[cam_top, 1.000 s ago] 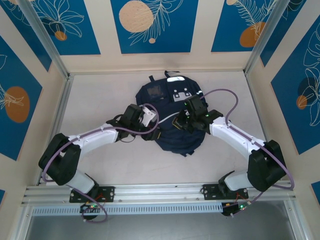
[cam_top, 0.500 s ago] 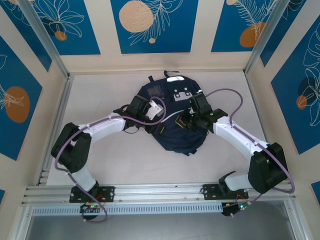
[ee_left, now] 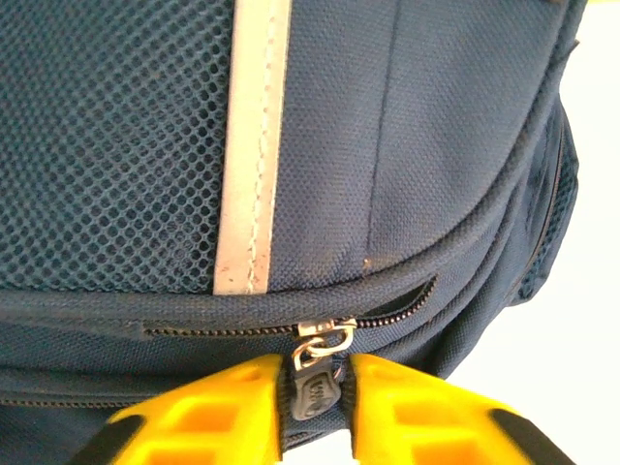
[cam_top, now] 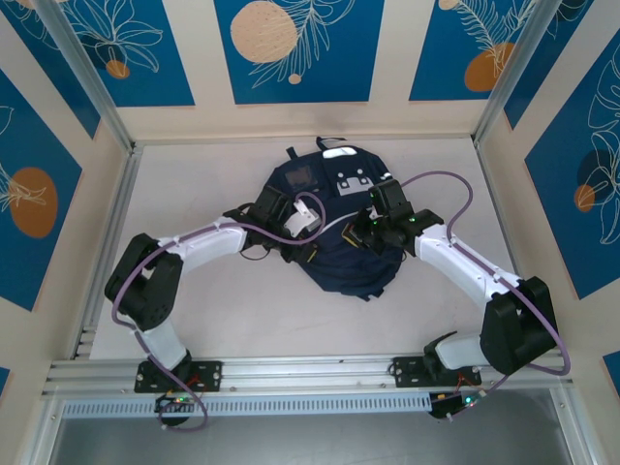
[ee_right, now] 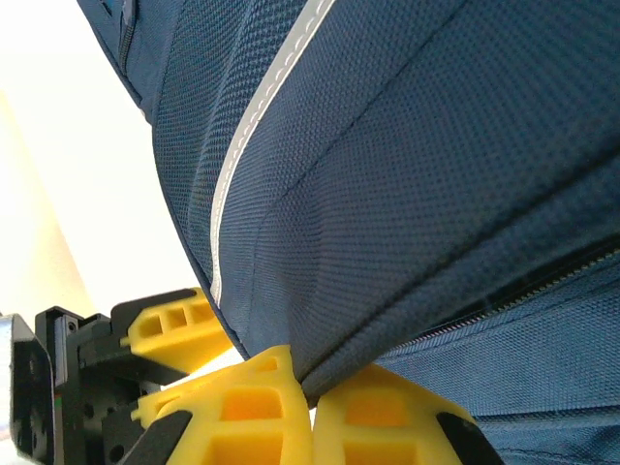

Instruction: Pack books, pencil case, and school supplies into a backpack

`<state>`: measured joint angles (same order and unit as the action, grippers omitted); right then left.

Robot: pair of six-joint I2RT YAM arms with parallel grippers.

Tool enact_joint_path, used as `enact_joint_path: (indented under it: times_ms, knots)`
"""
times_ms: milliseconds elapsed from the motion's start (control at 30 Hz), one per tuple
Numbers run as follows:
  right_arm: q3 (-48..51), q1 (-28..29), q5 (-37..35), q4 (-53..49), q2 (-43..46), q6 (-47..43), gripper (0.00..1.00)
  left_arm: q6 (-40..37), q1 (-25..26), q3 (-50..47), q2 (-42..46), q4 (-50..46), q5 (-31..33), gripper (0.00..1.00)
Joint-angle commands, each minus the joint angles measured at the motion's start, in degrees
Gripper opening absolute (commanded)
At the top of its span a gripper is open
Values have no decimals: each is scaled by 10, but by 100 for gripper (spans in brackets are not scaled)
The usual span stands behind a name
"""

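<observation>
Left fingers (ee_left: 228, 402) are closed narrow on the zipper pull (ee_left: 313, 386), which sits directly between them. Right fingers (ee_right: 242, 407) pinch a fold of the backpack (cam_top: 339, 266). The backpack lies on the tabletop (cam_top: 203, 174), spanning between both pairs.

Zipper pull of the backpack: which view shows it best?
The left wrist view: the zipper pull is sharp, gripped in the left hand. In the top external view it is too small. The right wrist view gives a zipper line by the right hand pinching the backpack.
</observation>
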<state>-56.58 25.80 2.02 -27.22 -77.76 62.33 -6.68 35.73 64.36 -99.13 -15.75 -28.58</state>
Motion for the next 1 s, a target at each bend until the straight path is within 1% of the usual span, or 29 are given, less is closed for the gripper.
enact_joint_path:
  times_ms: [0,133,300,433,567,733,967]
  knots:
    - [-23,-8,0,4,14,-7,0,-2,-3,20,-18,9,-18,32]
    - [-19,-7,1,4,16,-7,0,4,-3,24,-29,17,-21,31]
    - [-15,-7,0,3,17,-7,0,12,-3,17,-23,34,-3,11]
    - [-11,-4,-6,0,20,-8,0,17,-3,7,-3,35,1,0]
    - [-3,-2,-7,5,19,-4,0,32,-3,-9,18,40,-4,0]
    - [12,4,2,26,14,5,0,67,2,-51,55,79,-26,0]
    - [25,18,18,63,0,18,0,109,28,-106,81,136,-39,0]
